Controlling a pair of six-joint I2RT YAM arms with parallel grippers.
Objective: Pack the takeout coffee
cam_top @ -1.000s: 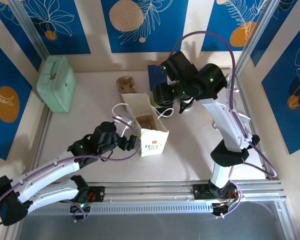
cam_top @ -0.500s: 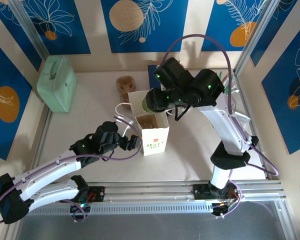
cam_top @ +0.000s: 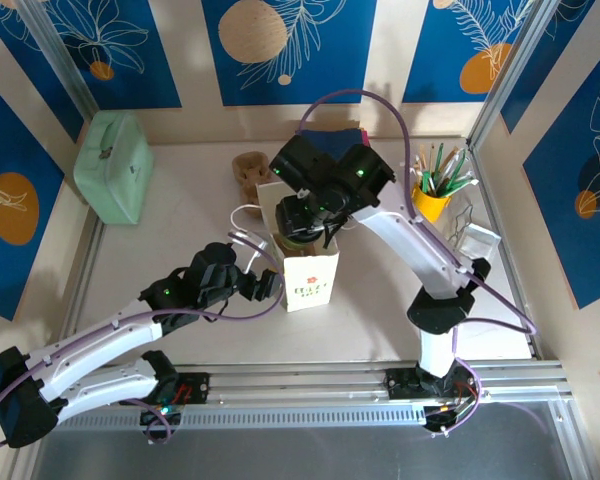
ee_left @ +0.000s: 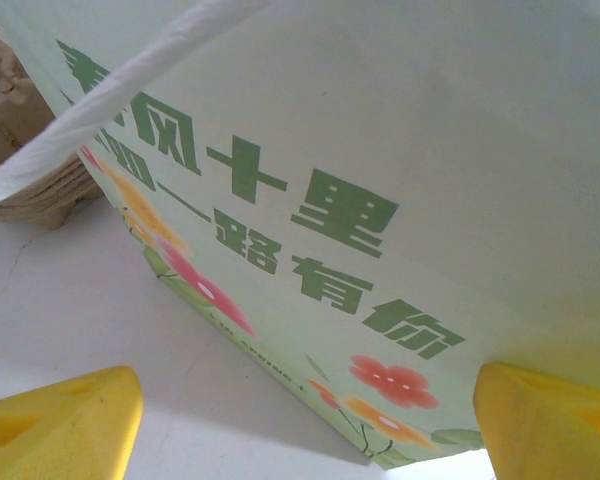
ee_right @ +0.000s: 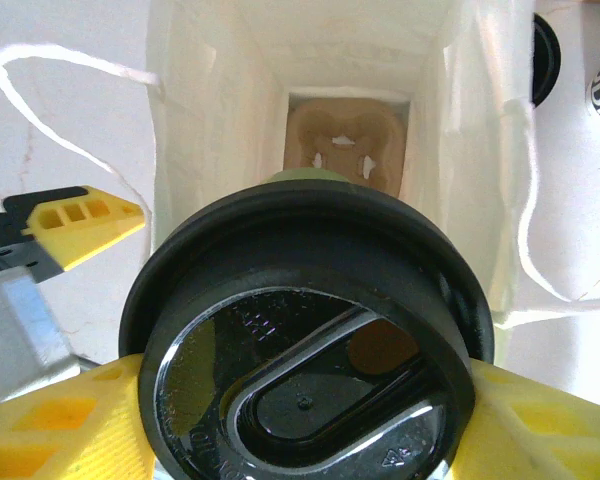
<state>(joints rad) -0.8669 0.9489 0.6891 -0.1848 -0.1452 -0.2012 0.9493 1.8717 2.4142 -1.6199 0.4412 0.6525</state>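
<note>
- Two yellow fingers of my right pincer [ee_right: 305, 425] clamp the olive-green paper coffee cup with its round black plastic lid [ee_right: 302, 300].
- I see the cup hanging over the open mouth of the white paper bag [ee_right: 210, 120], with a brown cardboard cup tray [ee_right: 345, 140] at the bottom.
- My left pincer [cam_top: 267, 284] is spread wide at the bag's 8 o'clock, well above the desk [cam_top: 180, 190].

My right arm [cam_top: 420, 250] arches forward and bends left, wrist pointing down, right gripper [cam_top: 302, 218] clamped on the takeout coffee [ee_right: 305, 370]. My left arm [cam_top: 110, 335] stretches toward the right, left gripper [cam_top: 267, 284] spread wide, 2 fingertips [ee_left: 55, 425] well apart.
</note>
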